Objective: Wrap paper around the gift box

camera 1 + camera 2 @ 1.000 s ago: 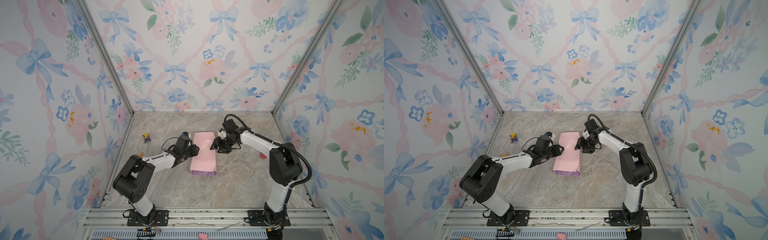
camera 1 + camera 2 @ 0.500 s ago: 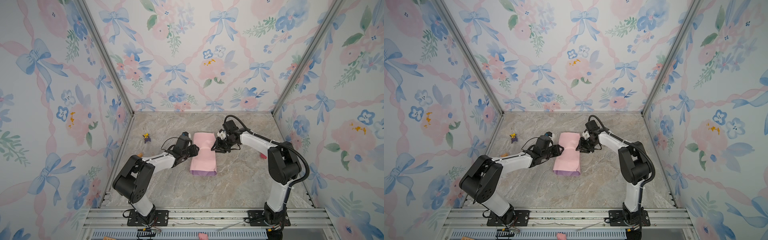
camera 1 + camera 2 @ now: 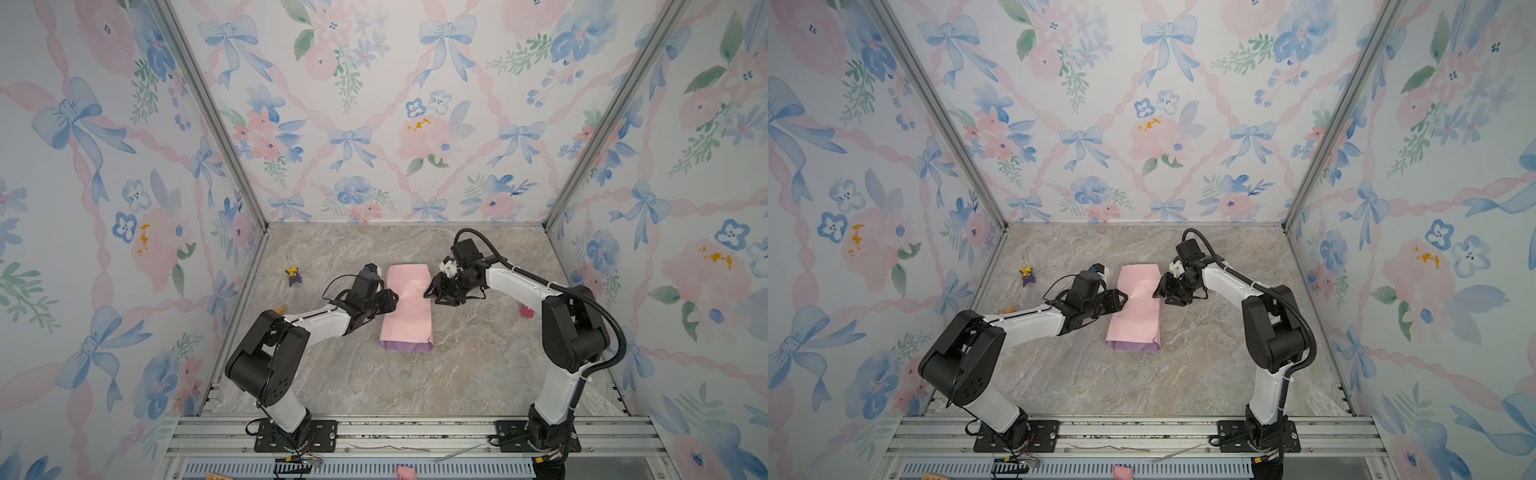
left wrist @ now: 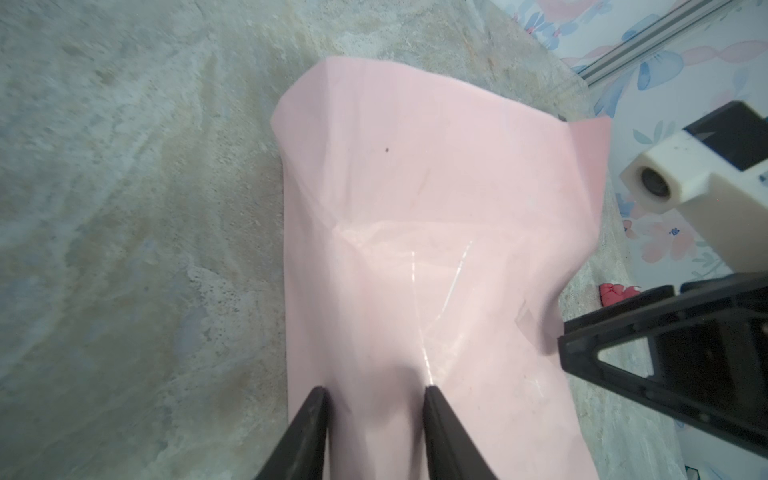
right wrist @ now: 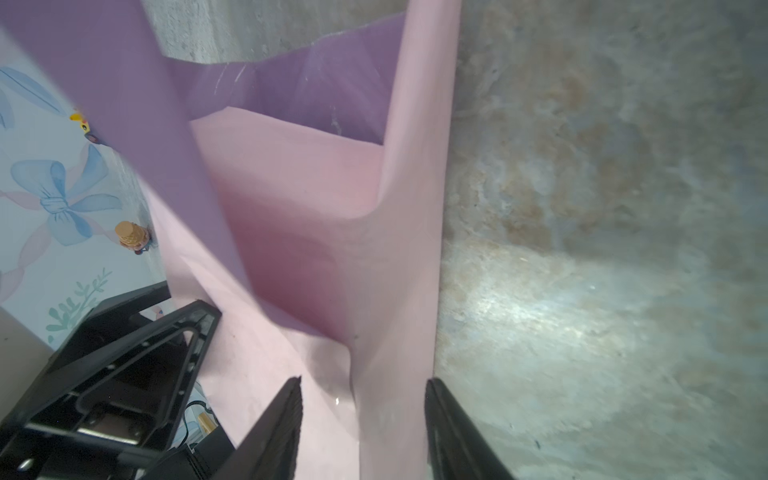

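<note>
The paper [image 3: 407, 307], folded into a long pink parcel (gift box hidden, presumably inside), lies front-to-back on the surface [image 3: 457, 374], with the left gripper [image 3: 394, 298] half-open pressing its left edge and the right gripper [image 3: 429, 291] half-open astride its right edge.

Purple toy [image 3: 293, 276] — small red object [image 3: 527, 311]

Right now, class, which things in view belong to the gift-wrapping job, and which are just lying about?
Job in hand:
paper, folded over, pink face out
left gripper
right gripper
gift box, unseen, probably inside the paper

Lying about:
yellow-and-purple toy
small orange toy
small red object
pink scrap
</note>
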